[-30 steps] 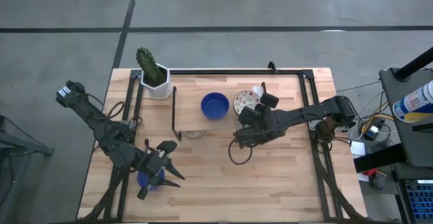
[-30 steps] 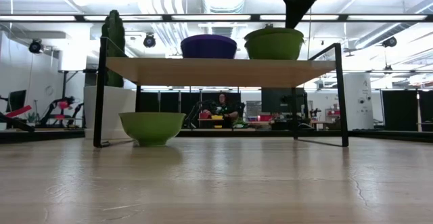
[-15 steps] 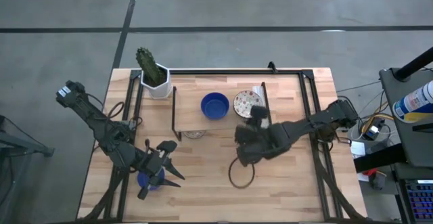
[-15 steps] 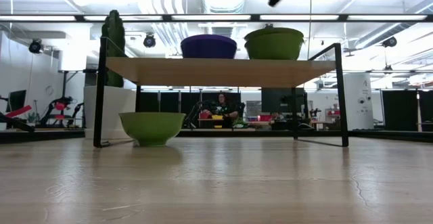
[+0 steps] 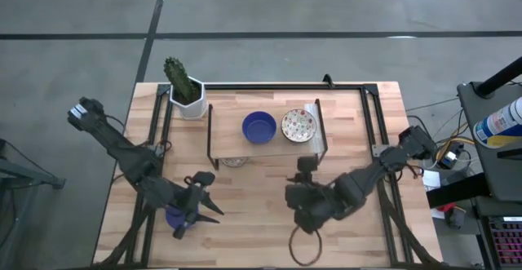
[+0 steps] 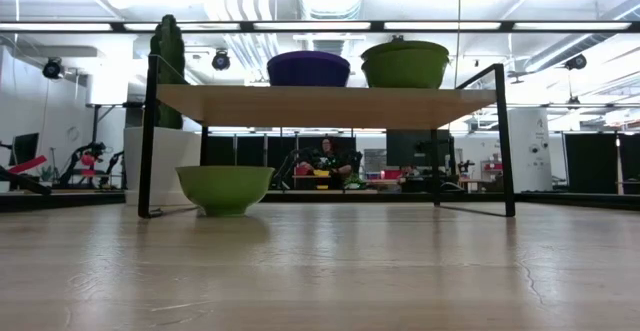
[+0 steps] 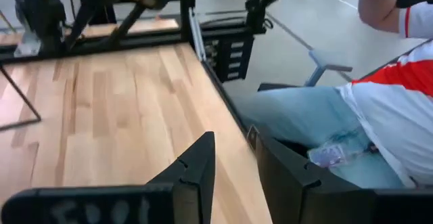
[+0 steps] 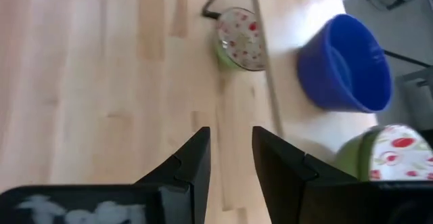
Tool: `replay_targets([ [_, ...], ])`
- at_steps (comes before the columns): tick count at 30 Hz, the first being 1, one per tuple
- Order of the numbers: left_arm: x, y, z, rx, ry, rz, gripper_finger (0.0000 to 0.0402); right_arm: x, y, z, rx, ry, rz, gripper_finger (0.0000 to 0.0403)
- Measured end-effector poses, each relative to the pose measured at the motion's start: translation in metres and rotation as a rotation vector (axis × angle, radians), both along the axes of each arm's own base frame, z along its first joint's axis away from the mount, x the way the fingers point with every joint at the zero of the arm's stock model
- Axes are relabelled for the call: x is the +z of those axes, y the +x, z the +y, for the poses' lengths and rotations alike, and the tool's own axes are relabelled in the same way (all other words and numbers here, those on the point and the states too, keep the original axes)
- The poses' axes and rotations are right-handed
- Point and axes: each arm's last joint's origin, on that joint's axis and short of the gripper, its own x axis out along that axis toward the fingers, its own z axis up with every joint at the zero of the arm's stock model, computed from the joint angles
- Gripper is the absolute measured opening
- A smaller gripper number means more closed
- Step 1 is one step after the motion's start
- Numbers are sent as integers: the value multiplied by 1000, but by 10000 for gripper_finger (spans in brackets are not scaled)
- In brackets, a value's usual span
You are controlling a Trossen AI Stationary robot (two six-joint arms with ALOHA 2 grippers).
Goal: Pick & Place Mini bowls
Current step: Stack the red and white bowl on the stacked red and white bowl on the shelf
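Hovering over the open middle of the table [image 5: 245, 196], the right gripper [image 5: 300, 198] carries nothing; its wrist view shows the two fingers [image 8: 196, 158] parted only by a narrow gap with bare wood between them. Up on the shelf [image 5: 225, 136] sit a solid blue mini bowl [image 5: 258, 127] and, just beside it, a speckled mini bowl [image 5: 298, 125]. A third speckled bowl [image 8: 241, 38] rests on the table under the shelf, close to one of its thin black legs. A fourth, blue bowl [image 5: 175, 217] lies below the left gripper [image 5: 196, 209], which is high over it; that pincer does not grip it, and its wrist view shows a small gap between the fingers.

These bowls look small, stiff and glossy, likely light but slick and chip-prone if they are ceramic. The rim is the natural hold: one finger inside, one outside, squeezed gently.

Room looks tight around the shelf. Its frame rails and legs hem in the bowl beneath, so an approach from the open front side seems safest. The cactus pot [image 5: 189, 103] stands at the far left corner, well apart from the right arm. Near the front edge the boards are bare, giving the right arm free space to swing.
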Motion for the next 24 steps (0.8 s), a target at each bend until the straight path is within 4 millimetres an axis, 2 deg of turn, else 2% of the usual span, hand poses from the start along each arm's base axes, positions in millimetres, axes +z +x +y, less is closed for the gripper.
replay_targets([
  [5,-23,4,-2,48,-82,72,103,-15,-10,17,9,-4,-20,105],
  [7,-32,8,-3,111,-51,76,103,-24,-13,23,13,-6,-28,105],
  [11,-51,15,-11,291,127,64,103,-41,-22,34,31,-5,-16,105],
  [16,-77,27,-23,304,319,138,103,-56,-34,43,11,9,-13,105],
  [24,-116,42,-31,444,577,273,103,-68,-51,62,12,26,-87,105],
])
